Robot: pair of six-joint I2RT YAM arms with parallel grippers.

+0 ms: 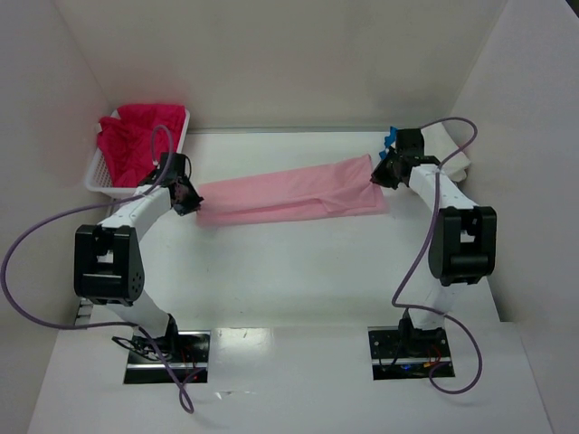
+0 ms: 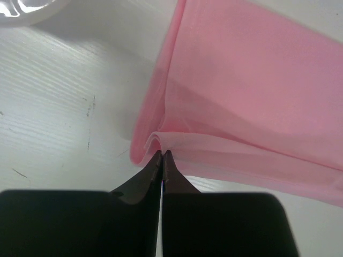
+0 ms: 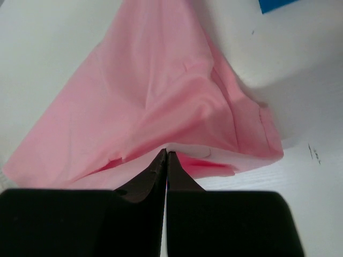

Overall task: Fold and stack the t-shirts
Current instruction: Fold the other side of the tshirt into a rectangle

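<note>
Pink t-shirt (image 1: 289,197) gripped at ends by left tool (image 1: 191,200), right tool (image 1: 379,176); magenta shirts (image 1: 136,140) in basket (image 1: 96,181) nearby.

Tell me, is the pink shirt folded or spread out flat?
Folded: the pink shirt is a long narrow band held between the left gripper and right gripper, with doubled layers at its pinched edge.

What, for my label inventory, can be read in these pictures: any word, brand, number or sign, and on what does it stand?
None: no text can be read in any view.
The light pink cotton t-shirt, the magenta-red cotton t-shirt and the white plastic lattice basket show no print, and the small blue patch is blank.
</note>
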